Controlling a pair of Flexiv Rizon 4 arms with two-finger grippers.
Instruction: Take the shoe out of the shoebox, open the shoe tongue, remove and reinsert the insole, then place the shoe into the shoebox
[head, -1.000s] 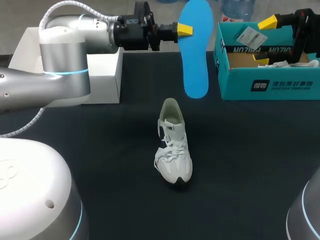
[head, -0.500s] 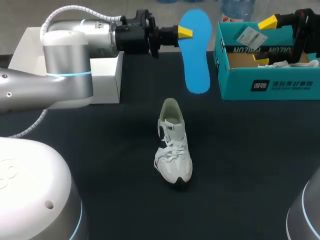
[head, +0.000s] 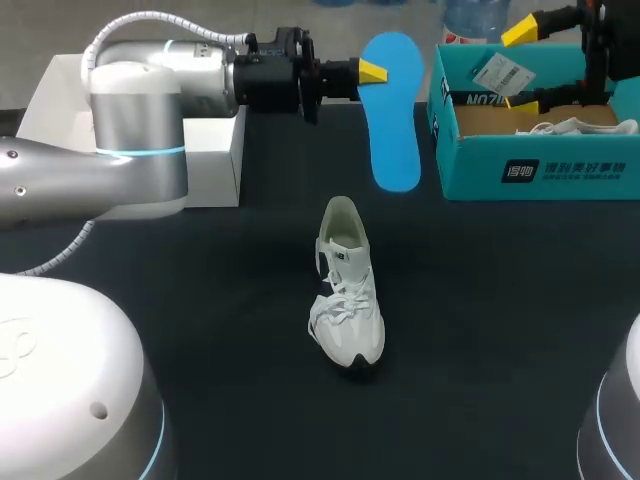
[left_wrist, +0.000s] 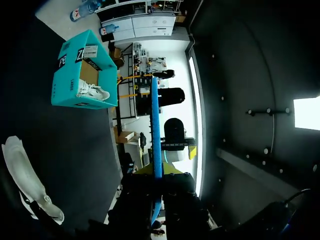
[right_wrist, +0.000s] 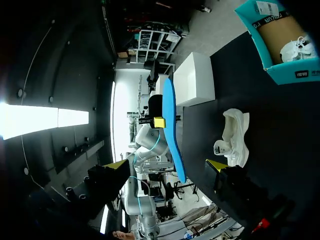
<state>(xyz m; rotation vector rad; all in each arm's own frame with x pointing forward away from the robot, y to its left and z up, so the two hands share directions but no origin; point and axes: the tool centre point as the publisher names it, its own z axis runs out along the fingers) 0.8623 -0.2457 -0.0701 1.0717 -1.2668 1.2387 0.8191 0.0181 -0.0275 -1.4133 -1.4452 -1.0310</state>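
Observation:
A white shoe (head: 345, 290) lies on the dark table, toe toward me, its opening facing the far side. My left gripper (head: 378, 72) is raised behind it, shut on the upper part of a blue insole (head: 393, 120) that hangs down above the table. From the left wrist the insole (left_wrist: 156, 145) shows edge-on, pinched by that gripper (left_wrist: 157, 172), with the shoe (left_wrist: 25, 175) off to one side. My right gripper (head: 525, 65) stands open over the teal shoebox (head: 560, 170). Its wide-apart fingers (right_wrist: 167, 165) hold nothing; the insole (right_wrist: 172, 130) and shoe (right_wrist: 235, 132) are ahead of it.
A second white shoe (head: 575, 127) lies inside the shoebox at the back right. A white box (head: 215, 150) stands at the back left, under my left arm. The shoebox (left_wrist: 82, 70) is open at the top.
My left gripper has lowered the insole a little and shifted it slightly right. My right gripper has turned a little over the shoebox. The shoe has stayed put.

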